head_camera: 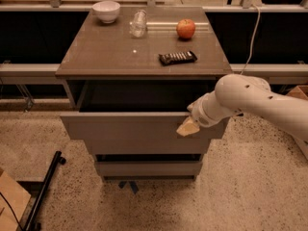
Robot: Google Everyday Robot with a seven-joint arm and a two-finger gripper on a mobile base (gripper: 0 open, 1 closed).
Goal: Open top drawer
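Note:
The top drawer (130, 131) of a grey-brown cabinet is pulled out toward me; its plain front panel stands well forward of the cabinet top, with a dark gap behind it. My gripper (188, 126) is at the right end of the drawer's upper edge, at the end of the white arm (250, 100) that comes in from the right. Two shorter drawer fronts (149, 167) sit closed below.
On the cabinet top (106, 57) are a white bowl (106, 10), a clear glass (138, 24), a red apple (186, 28) and a dark snack bar (178, 57). A black pole (45, 189) lies on the speckled floor at left. A rail runs behind the cabinet.

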